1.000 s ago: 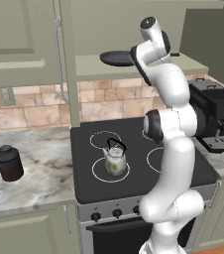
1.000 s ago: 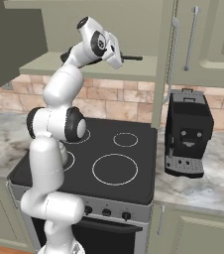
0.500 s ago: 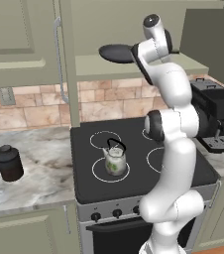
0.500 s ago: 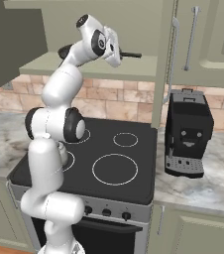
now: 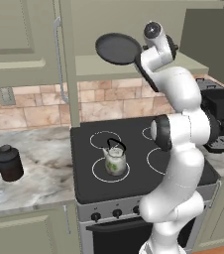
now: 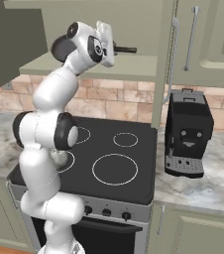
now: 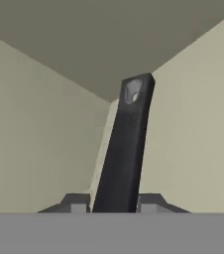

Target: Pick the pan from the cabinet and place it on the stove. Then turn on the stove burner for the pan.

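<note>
The pan (image 5: pixel 118 48) is held aloft at the level of the cabinet shelf (image 5: pixel 109 67), above the far part of the stove (image 5: pixel 134 183) and touching nothing beneath it. Its disc shows dark and round in the left base view, lying to the left of the gripper (image 5: pixel 142 63).

The jaws are closed narrowly on the pan's handle (image 7: pixel 125 144); in the hand view the two finger tips stand either side of the handle's root, and the handle runs up the picture toward the cabinet's inner corner. The long axis of the pan thus lies across the gripper's line of sight.

The widest burner ring (image 6: pixel 115 169) sits at the near right of the cooktop, plain and unoccupied. It lies well below the pan and nearer the robot. In my judgement, the coming move is a turn of the pan at shelf height.

A green kettle (image 5: pixel 115 159) occupies the near left ring and need not be cleared. The coffee machine (image 6: pixel 187 133) stands on the worktop (image 6: pixel 203 183) just right of the stove.

The left base view shows the pan's disc and the kettle. The right base view shows the handle end (image 6: pixel 126 49) projecting right of the wrist, and the free burner.
</note>
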Robot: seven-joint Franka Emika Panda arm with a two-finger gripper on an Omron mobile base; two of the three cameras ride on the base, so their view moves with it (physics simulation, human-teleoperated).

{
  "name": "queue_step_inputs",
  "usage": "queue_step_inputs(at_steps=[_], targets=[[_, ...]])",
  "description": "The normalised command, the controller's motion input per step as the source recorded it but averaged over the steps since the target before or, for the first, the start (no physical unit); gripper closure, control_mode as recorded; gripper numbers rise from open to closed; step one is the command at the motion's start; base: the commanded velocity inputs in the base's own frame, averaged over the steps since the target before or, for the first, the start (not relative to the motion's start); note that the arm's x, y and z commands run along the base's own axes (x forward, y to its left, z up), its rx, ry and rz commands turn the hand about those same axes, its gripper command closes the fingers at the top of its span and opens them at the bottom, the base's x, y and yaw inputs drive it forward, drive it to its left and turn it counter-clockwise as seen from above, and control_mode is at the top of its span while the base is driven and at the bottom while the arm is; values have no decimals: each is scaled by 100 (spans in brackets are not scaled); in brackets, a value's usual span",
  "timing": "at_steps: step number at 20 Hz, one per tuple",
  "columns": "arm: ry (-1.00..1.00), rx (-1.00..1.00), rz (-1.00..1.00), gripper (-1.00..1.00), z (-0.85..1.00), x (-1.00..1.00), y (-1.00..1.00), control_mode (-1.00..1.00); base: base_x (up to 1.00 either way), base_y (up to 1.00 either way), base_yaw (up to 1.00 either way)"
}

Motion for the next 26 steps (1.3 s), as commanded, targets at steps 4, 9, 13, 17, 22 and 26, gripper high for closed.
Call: queue_step_inputs(at_steps=[4,9,13,17,22,26], targets=[[-33,1,0,100,0,-38,6,-100,0,0,0],[-21,0,0,100,10,-60,1,-100,0,0,0],[-11,0,0,100,21,-60,6,-100,0,0,0],[-2,0,0,100,21,-25,2,-100,0,0,0],[0,0,0,100,22,-25,0,-100,0,0,0],[0,0,0,100,11,-24,0,-100,0,0,0]])
